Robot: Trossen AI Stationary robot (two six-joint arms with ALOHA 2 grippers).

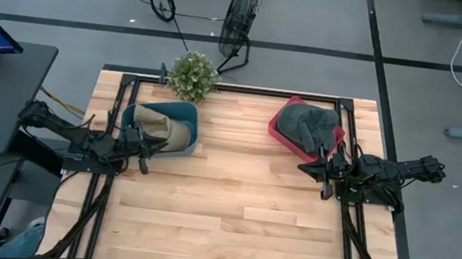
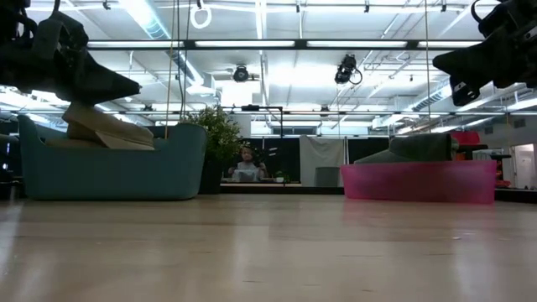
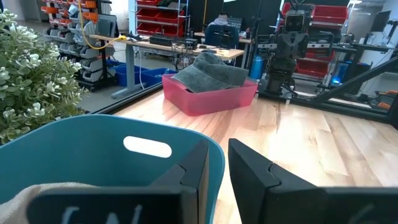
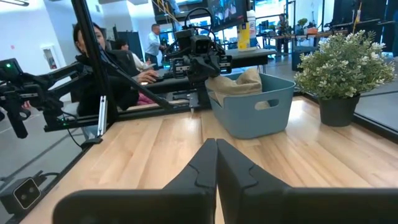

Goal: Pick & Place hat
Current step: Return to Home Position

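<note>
The blue-grey caps (image 1: 310, 121) lie heaped in the pink bin (image 1: 278, 128) on the far right part of the counter (image 1: 231, 208). The bin is turned askew to the counter's edges, and the pile stands above its rim in the low view. No cap shows on the bare wood, so the placing looks done and only the retreat of the arms is left.

The right gripper (image 1: 307, 166) is the nearer one. It sits just beside the bin's near corner, at the counter's right edge. Its fingers (image 4: 199, 165) are pressed together and hold nothing. They point across the counter toward the teal bin (image 1: 182, 115), not into the pink one, so the caps lie off to the far side of the fingers rather than ahead of them. Judged from that, the right arm can settle without sweeping over the pile, provided it does not swing toward the bin's corner.

The left gripper (image 1: 153, 142) is well apart from the caps, at the teal bin's near side over the tan caps (image 1: 157, 126) inside. Its fingers (image 3: 193, 168) are slightly spread and empty. From its wrist the pink bin shows straight ahead across the wood.
</note>
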